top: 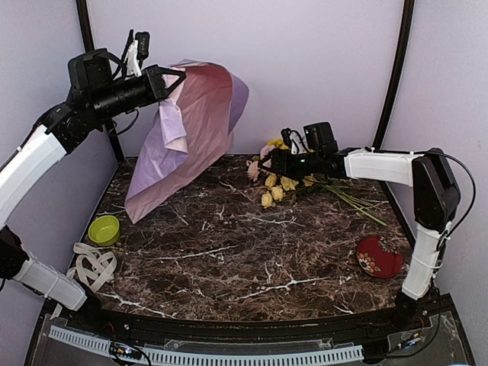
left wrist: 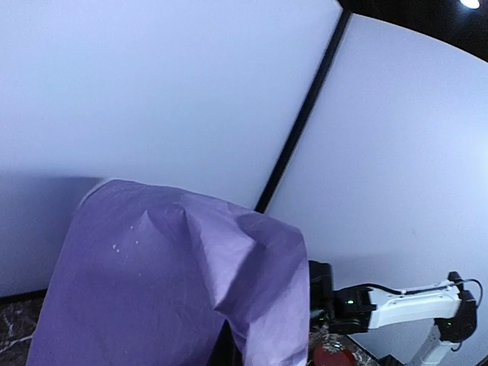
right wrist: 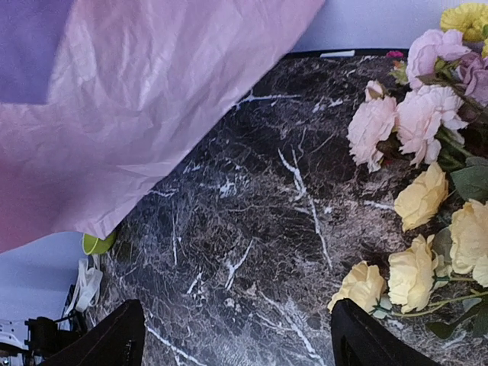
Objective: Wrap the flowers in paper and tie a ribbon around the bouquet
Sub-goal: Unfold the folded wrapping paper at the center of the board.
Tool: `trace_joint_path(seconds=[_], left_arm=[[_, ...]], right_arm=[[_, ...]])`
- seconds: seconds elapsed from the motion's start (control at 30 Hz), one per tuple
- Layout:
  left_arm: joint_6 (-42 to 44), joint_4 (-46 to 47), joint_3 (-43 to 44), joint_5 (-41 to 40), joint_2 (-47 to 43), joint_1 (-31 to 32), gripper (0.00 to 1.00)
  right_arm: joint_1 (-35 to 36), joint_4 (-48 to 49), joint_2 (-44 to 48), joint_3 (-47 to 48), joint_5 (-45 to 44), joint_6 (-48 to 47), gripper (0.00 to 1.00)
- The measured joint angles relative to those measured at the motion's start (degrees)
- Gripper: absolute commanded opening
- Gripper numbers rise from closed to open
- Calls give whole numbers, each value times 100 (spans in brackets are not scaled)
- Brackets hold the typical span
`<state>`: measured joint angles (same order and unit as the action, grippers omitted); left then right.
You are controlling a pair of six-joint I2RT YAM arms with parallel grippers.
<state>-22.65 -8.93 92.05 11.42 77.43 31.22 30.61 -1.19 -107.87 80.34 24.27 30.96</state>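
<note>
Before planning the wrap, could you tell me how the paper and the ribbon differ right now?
The paper is a broad lilac sheet; the ribbon is a narrow cream strip. The paper hangs from the shut left gripper; the ribbon lies loosely heaped at the left edge of the table, untouched. Both look limp.

The paper (top: 187, 133) is lilac-purple on one side and pink on the other. The flowers (top: 276, 187) are pale yellow, bright yellow and pink on green stems, over a dark marble table (top: 229, 252) veined in white. The bowl (top: 104, 229) is lime green, the ribbon (top: 93, 265) cream, and the round pad (top: 379, 256) red with a pale floral print.
</note>
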Motion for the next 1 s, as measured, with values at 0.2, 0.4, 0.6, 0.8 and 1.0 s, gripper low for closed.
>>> trace_joint_path(seconds=[0.2, 0.4, 0.6, 0.8, 1.0], left_arm=[[662, -118, 1425, 131, 433, 1451, 0], [848, -221, 1939, 254, 483, 1792, 0], [846, -380, 1934, 225, 474, 1818, 0], [817, -459, 1886, 11, 452, 1818, 0], [570, -463, 1886, 79, 455, 1672, 0]], right_arm=[[-118, 295, 564, -514, -490, 96, 88], [-505, 553, 1228, -933, -717, 79, 92], [-833, 584, 2100, -1451, -1338, -188, 97], [-1095, 533, 2870, -1766, -2070, -581, 100], [-1283, 404, 3016, -1766, -2468, -933, 100]])
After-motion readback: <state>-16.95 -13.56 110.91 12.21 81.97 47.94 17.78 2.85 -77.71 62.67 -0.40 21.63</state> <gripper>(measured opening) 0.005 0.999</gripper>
